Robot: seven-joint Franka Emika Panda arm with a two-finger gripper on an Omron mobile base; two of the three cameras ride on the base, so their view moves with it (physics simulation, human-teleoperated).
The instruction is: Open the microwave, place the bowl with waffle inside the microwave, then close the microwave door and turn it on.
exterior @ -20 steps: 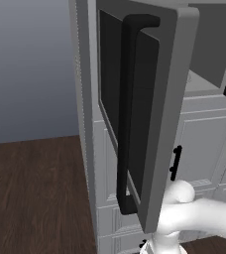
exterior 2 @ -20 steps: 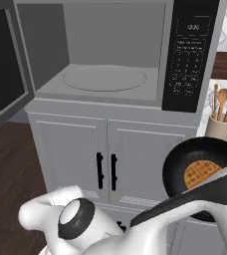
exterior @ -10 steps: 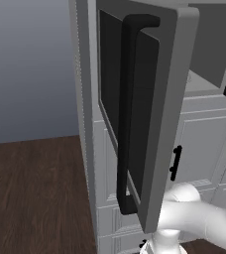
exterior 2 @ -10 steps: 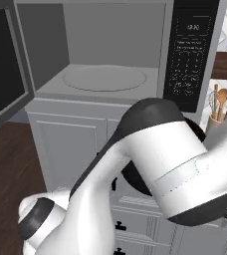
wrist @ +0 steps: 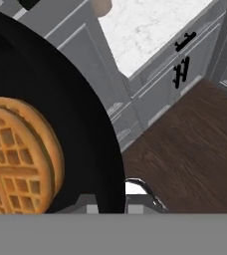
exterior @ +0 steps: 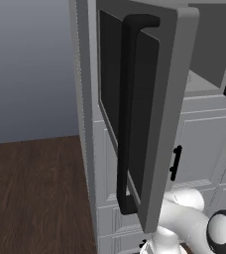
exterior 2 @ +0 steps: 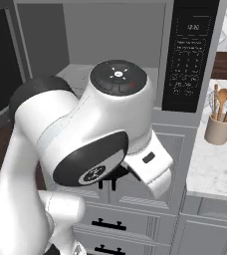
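So the black bowl (wrist: 80, 124) has a golden waffle (wrist: 18, 154) sitting flat in it, and from the hand camera the rim runs right down to the bottom edge, where the gripper (wrist: 108, 206) seems pinched on it, jaws nearly closed; the fingertips themselves are mostly hidden, though. The microwave (exterior 2: 135, 55) cavity is light grey, with the round turntable partly behind the arm. The microwave door (exterior: 154, 114) is swung wide out to the left, its black handle (exterior: 130, 114) facing outward. Beside the microwave a beige utensil crock (exterior 2: 219, 130) holding wooden spoons stands on the marble counter (exterior 2: 210, 169).
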